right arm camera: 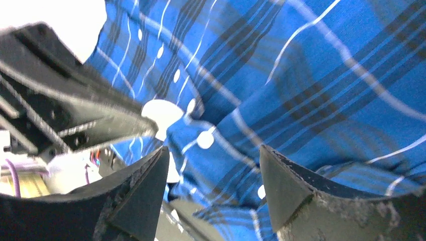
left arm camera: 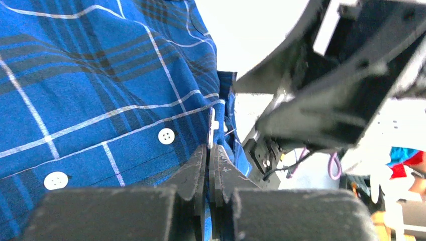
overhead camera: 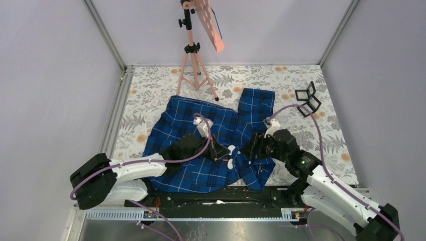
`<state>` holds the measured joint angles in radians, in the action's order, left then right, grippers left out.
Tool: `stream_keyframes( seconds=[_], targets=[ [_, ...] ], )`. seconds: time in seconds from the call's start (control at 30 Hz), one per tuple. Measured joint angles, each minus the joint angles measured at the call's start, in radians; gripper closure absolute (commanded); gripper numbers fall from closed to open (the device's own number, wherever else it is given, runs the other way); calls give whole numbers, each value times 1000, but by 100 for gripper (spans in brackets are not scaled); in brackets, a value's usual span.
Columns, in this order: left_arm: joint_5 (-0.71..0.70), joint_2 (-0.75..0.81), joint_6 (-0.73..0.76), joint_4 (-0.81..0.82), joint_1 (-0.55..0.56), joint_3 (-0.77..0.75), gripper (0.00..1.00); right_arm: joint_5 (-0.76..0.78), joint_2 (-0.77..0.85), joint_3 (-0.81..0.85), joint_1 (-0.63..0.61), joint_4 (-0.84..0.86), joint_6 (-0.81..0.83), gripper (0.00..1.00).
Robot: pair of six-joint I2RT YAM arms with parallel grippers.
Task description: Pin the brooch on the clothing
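The shirt (overhead camera: 201, 120) lies spread on the table. At its button edge the left gripper (left arm camera: 211, 150) is clamped on the brooch, and the right gripper (right arm camera: 213, 150) stands open alongside. The brooch is still at the left gripper's tips, so pinning appears outstanding.

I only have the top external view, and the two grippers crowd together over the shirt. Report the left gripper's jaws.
Observer: Left wrist view: the left gripper is shut, its tips at the buttoned edge of the clothing.
Operator: Now the right one.
Observer: The right gripper is open, plaid fabric showing between its fingers, nothing gripped.
Operator: Name a landmark by the left tips.
Observer: A white button sits just beside them.
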<state>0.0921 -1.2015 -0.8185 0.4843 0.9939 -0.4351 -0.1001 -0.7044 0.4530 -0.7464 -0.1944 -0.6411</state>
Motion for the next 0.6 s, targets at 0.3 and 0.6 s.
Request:
stream_keyframes(
  seconds=[0.3,0.6],
  targets=[
    [232,-2,-6,79,-82,8,100,-354,-16,-77,222,189,64,30],
    [349,-57,-86,176,-119,21,100,-550,-71,-132,224,370,41,38]
  ],
)
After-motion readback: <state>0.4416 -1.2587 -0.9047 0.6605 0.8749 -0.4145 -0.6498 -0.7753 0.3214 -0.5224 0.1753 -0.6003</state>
